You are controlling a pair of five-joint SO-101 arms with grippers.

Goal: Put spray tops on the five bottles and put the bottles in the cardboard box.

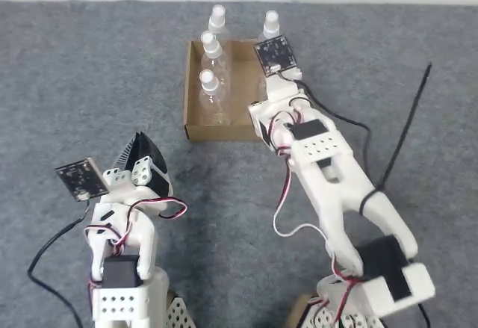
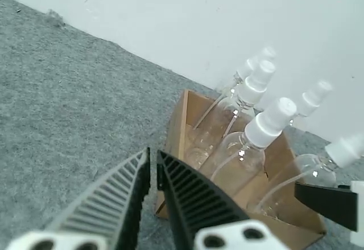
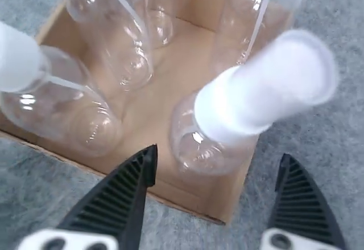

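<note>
Sitting at lower left of the high view, left gripper [image 1: 142, 140] has its jaws pressed together w/ nothing in them, parked well apart from the work, prob. to stay out of the way. Upper centre: cardboard box [image 1: 216, 132] w/ bottles [image 1: 213, 100] upright inside, spray tops [image 1: 209, 80] on. At the box's right side, right gripper [image 3: 217, 154] hangs w/ jaws spread wide either side of one capped bottle [image 3: 196, 139], not touching it. Reads as a let-go or a pre-grab; can't tell which. Task looks near done.
</note>
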